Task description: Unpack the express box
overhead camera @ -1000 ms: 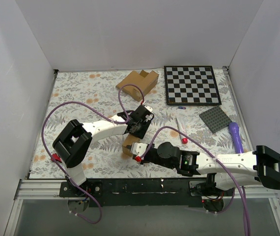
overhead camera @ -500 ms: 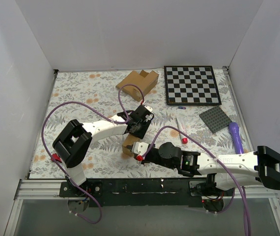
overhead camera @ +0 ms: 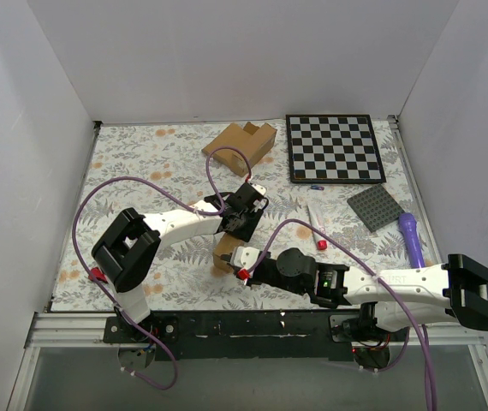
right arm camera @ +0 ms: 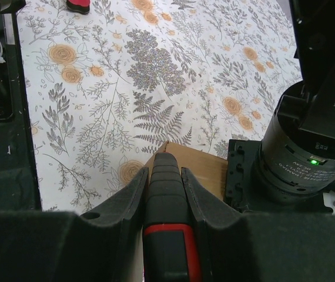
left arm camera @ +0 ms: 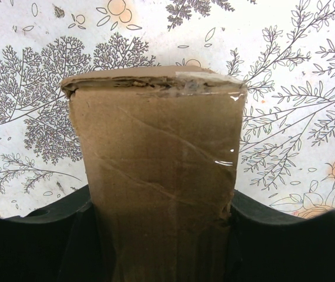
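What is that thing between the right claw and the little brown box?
A black tool with a red band, clamped in the right gripper, its tip pointing at the express box edge. The right wrist view shows it.

A plain white back wall (overhead camera: 244, 60) and white side walls (overhead camera: 21, 171) box in the table (overhead camera: 407, 163); its top wears a pale cloth (overhead camera: 133, 163) printed with grey ferns and orange blossoms; a black rail (overhead camera: 227, 325) on a silver frame (overhead camera: 56, 330) edges the near side; light is even and soft, shadows faint
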### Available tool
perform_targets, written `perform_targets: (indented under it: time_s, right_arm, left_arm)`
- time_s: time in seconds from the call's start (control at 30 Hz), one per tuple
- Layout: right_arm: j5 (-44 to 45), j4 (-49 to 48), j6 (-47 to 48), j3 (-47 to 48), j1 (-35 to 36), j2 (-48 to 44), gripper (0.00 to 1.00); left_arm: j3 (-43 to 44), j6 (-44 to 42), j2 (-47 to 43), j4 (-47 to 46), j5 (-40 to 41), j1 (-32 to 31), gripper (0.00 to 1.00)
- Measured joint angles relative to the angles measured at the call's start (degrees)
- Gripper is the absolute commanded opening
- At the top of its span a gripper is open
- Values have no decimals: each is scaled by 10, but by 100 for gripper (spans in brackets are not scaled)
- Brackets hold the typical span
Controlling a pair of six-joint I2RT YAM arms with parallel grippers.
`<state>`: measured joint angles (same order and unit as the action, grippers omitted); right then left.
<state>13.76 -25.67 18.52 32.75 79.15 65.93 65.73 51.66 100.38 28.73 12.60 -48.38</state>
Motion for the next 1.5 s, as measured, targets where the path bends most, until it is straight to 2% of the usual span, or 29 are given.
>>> perform_targets:
  time_s: [0.63, 1.0, 1.2, 1.5]
  right_arm:
    - [12, -1, -24, -34, 5, -33, 1]
    - [28, 29, -32, -56, 5, -53, 1]
    - [28, 10, -31, -56, 6, -73, 1]
    - [26, -36, -10, -33, 9, -15, 1]
  left_arm:
    - [-9, -1, -5, -11, -8, 3, 0]
    - [-9, -2, -5, -12, -10, 3, 0]
    - [-9, -2, -5, -12, -11, 3, 0]
    - [-9, -4, -5, -11, -15, 3, 0]
